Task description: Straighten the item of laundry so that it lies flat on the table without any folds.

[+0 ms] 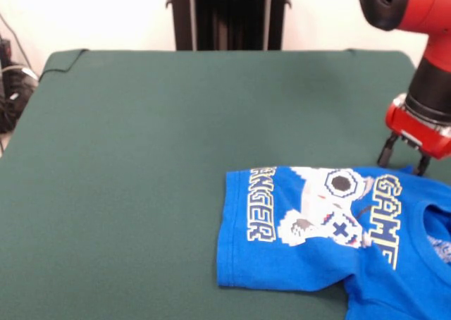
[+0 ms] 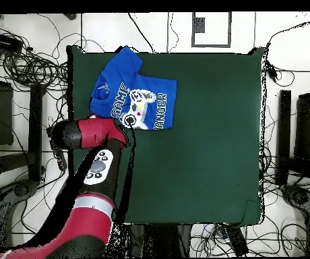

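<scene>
Seemingly, the shirt point(image 1: 331, 228) is spread only in part. From the front, it is seen lying at the near right of the table point(image 1: 141, 165), print side up, running off the right and near picture edges. Its hem is turned toward the left, its collar toward the right, so its long axis runs left to right. The lettering nearest the hem looks cut short, so a fold there is judged likely. The gripper point(image 1: 403, 157) is seen just behind the shirt's far edge, close to the collar end, its two dark fingers pointing down and set apart with a bit of the shirt's cloth between them. Whether the tips touch the cloth cannot be told. The shirt therefore lies nearward and leftward of the gripper.

From overhead, the shirt point(image 2: 134, 94) is found at the table's point(image 2: 205, 148) upper left corner, one sleeve angled up toward the table edge. The gripper point(image 2: 122, 133) is hidden under the red wrist, which sits just below the shirt's lower edge at its collar end. A pull across the long axis, out from the shirt's far edge, is judged to be what flattening calls for.
</scene>
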